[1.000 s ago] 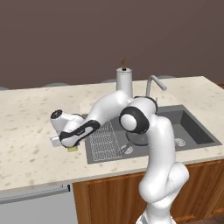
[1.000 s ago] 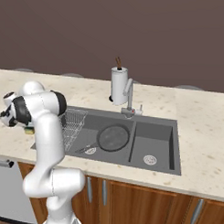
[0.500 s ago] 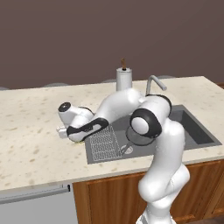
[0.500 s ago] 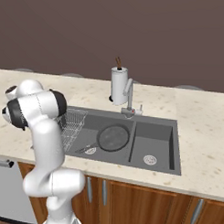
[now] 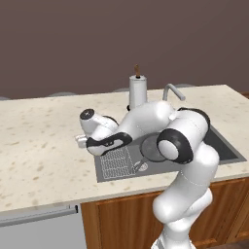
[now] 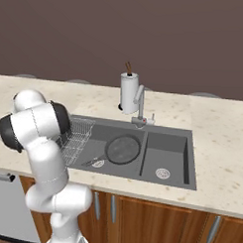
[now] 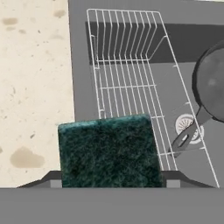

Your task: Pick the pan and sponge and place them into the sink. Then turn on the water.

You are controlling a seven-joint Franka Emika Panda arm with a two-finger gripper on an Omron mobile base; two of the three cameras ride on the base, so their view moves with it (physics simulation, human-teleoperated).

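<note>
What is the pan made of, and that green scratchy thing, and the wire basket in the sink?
The pan looks like dark cast iron: matte grey, no shine. The sponge, held in the end effector, shows a rough, speckled dark green scrubbing face, probably coarse fibre. The wire rack looks like thin, pale coated or plain metal rods. It is all rendered, so these are guesses.

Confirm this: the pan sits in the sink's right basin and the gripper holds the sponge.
Wrong basin. The right base view shows the pan in the sink's left basin, beside the wire rack. The gripper does hold the sponge.
</note>
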